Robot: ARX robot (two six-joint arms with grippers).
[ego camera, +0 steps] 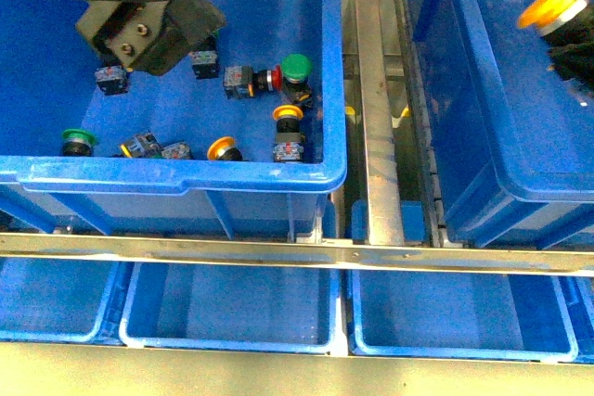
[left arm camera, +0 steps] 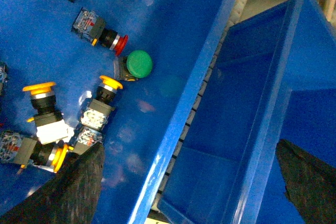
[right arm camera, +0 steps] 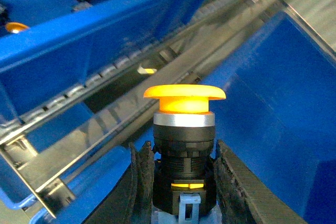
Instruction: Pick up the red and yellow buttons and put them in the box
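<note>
Two fingers point(right arm camera: 140, 182) of my right gripper point(right arm camera: 184, 182) are clamping the black body of a yellow button point(right arm camera: 184, 129), one pad on each side, with the orange-yellow cap standing proud of the tips. Its long axis is running straight out along my fingers, cap leading. In the front view that same button is sitting at the far right, hanging over the inside of the box point(ego camera: 483, 90), so I am judging the blue floor of that bin to be lying directly beyond the cap; letting go is what the move seems to call for.

My left gripper point(ego camera: 153, 30) is hovering over the far left part of the supply bin point(ego camera: 186, 176). Its dark fingers point(left arm camera: 73, 187) are standing well apart with nothing between them. The nearest pieces to them are two yellow-capped switches point(left arm camera: 44, 114) lying on their sides, then a red button point(left arm camera: 102, 34) with its cap just beside a green button point(left arm camera: 137, 64).

A metal rail point(ego camera: 371, 90) is running between the two bins.

Much is cut off: my right gripper barely enters the front view, the held button is blurring there, and I cannot tell how high it is hanging above the box floor.
</note>
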